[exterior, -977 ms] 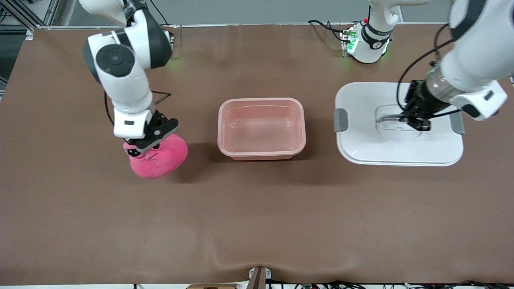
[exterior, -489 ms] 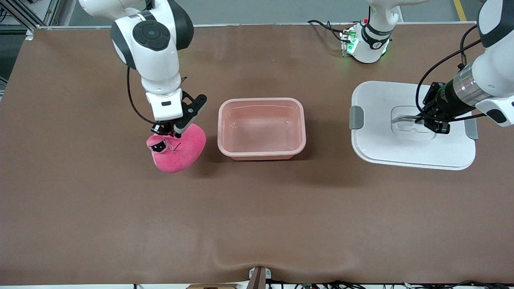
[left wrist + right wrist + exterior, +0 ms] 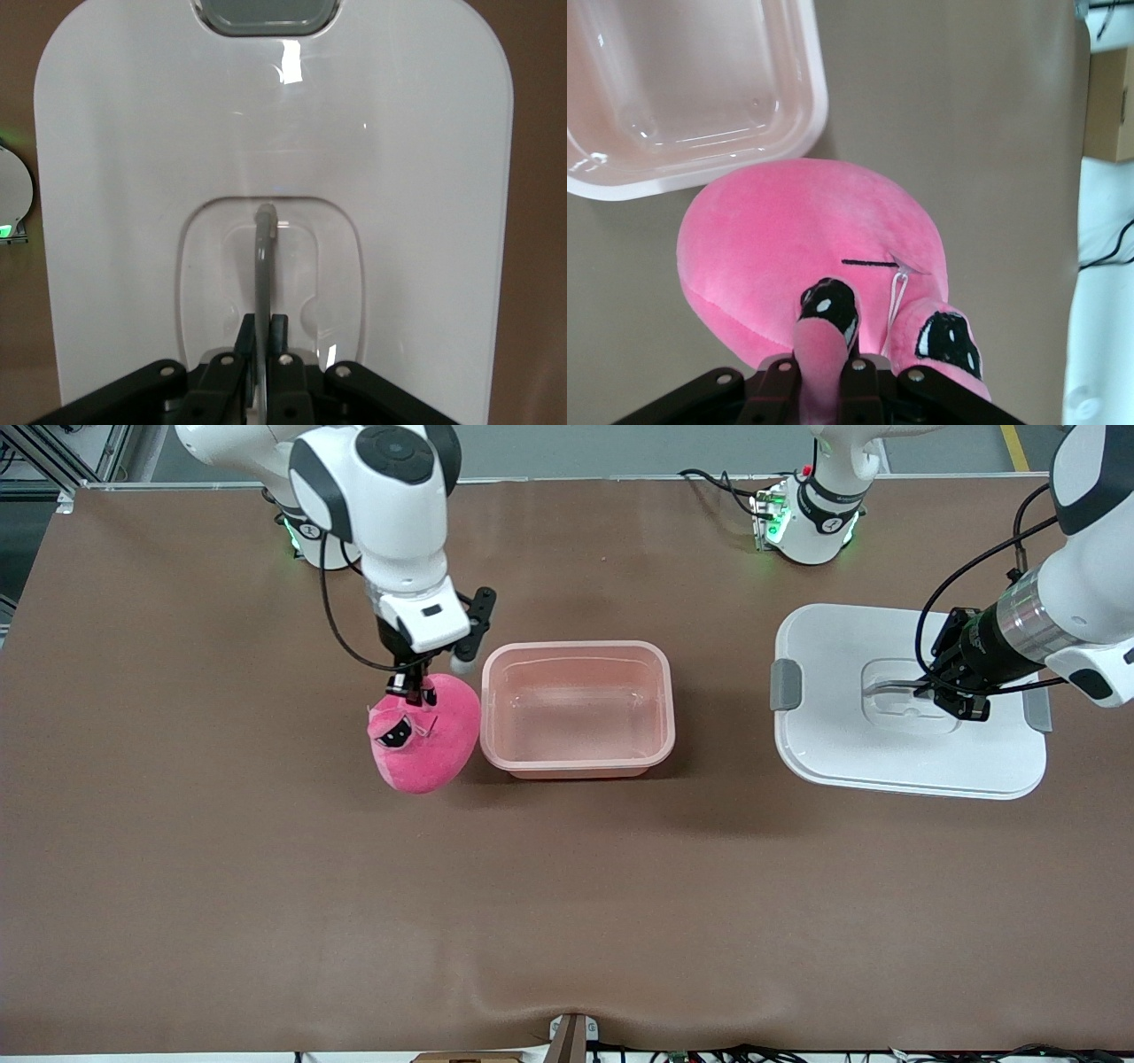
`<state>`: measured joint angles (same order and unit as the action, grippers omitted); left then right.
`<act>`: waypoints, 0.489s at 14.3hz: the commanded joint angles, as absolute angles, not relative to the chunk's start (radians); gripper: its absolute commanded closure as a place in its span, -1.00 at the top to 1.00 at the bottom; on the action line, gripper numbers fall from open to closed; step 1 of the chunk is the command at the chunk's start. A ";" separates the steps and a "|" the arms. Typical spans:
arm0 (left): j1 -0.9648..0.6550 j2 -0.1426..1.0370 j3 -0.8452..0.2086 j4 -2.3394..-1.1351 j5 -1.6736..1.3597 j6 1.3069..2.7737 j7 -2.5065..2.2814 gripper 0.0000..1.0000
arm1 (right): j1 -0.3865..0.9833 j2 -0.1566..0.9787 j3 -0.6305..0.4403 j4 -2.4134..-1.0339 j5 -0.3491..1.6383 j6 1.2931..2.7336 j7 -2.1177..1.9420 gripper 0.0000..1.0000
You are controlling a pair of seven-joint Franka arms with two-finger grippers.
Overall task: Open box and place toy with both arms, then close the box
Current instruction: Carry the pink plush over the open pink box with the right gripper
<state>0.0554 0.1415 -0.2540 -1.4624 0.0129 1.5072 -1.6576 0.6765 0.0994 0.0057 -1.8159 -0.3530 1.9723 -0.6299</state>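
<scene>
Right now I have the right claw (image 3: 415, 688) clamped on 1 eye stalk of the toy (image 3: 425, 732), which hangs just beside the open pink base (image 3: 577, 707), over the surface (image 3: 567, 886) at the right arm's end of the base. My left claw (image 3: 955, 695) is pinched together on the handle (image 3: 263, 266) of the white lid (image 3: 904, 753), toward the left arm's end.
</scene>
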 commanded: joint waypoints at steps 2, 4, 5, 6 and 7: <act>0.069 0.107 -0.267 -1.488 0.006 1.500 -1.643 -1.00 | 0.780 0.090 -0.002 -1.813 -0.487 1.956 -0.660 -1.00; 0.067 0.107 -0.267 -1.488 0.006 1.500 -1.643 -1.00 | 0.827 0.094 -0.002 -1.813 -0.561 1.956 -0.663 -1.00; 0.067 0.107 -0.271 -1.488 0.006 1.500 -1.643 -1.00 | 0.840 0.095 -0.002 -1.812 -0.581 1.956 -0.664 -1.00; 0.069 0.107 -0.275 -1.488 0.006 1.500 -1.643 -1.00 | 0.866 0.100 -0.002 -1.804 -0.595 1.956 -0.679 -1.00; 0.069 0.107 -0.275 -1.488 0.006 1.500 -1.643 -1.00 | 0.896 0.119 -0.003 -1.786 -0.610 1.954 -0.727 -1.00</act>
